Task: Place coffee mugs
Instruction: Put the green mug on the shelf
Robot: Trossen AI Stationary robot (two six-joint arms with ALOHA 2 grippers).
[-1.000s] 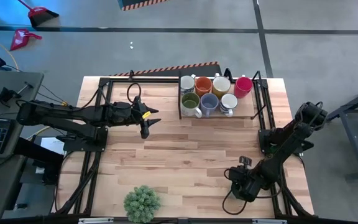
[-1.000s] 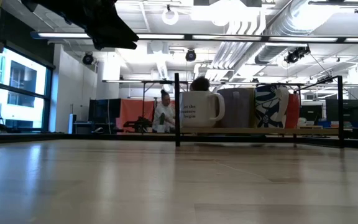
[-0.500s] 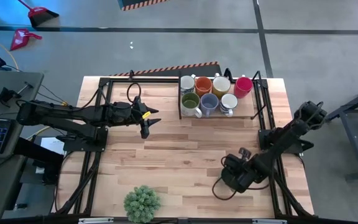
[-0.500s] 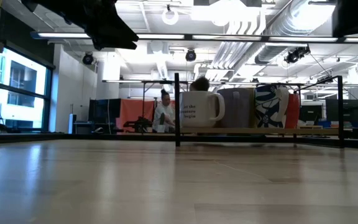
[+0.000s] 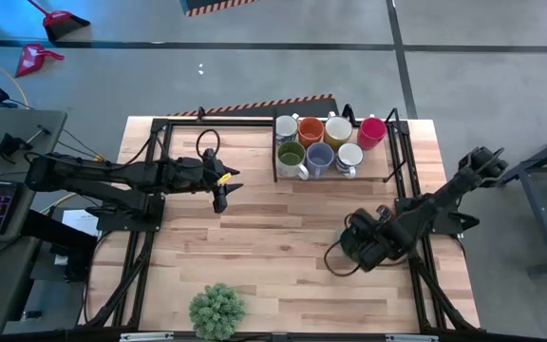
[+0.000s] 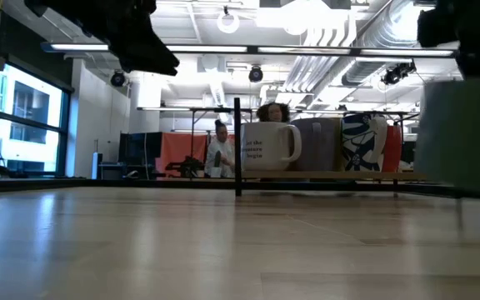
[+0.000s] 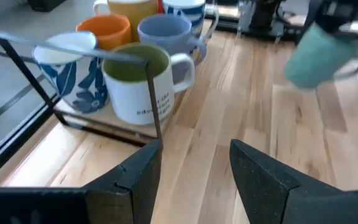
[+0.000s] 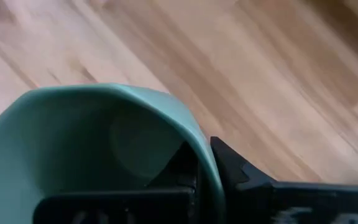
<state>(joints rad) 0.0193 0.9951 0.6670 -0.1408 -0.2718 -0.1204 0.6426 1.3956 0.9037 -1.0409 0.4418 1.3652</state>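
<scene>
At the left of the high view the left gripper (image 5: 222, 188) hangs over bare wood at mid-height of the frame, pointing toward the rack; its wrist view shows its two dark fingers (image 7: 135, 180) spread wide with nothing between them, which reads as an arm parked clear of the work while the other carries. Right of it, in the upper middle of the frame, seven coffee mugs (image 5: 320, 155) stand packed in two rows on a small raised shelf (image 5: 373, 177) inside a black wire frame (image 5: 275, 147), rims up and sides touching or nearly so, probably to leave room at the row's end for another. The front row runs olive-lined mug (image 7: 140, 84), blue-grey mug (image 7: 166, 37) and a white one; behind sit a blue-patterned white mug (image 7: 73, 68), an orange mug (image 7: 107, 31), a mustard-yellow one and the magenta mug (image 5: 371, 130). Further right and lower, the right gripper (image 5: 364, 249) is over the table's right-middle, well short of the shelf, pinching a pale green mug (image 8: 98, 149) by its rim, one finger seemingly inside the wall, though the close, partial view leaves that uncertain. The mug is tipped and off the wood, as the blurred green shape (image 7: 319, 53) confirms. At the bottom left-centre stands a potted plant (image 5: 216, 310), well apart from everything.
</scene>
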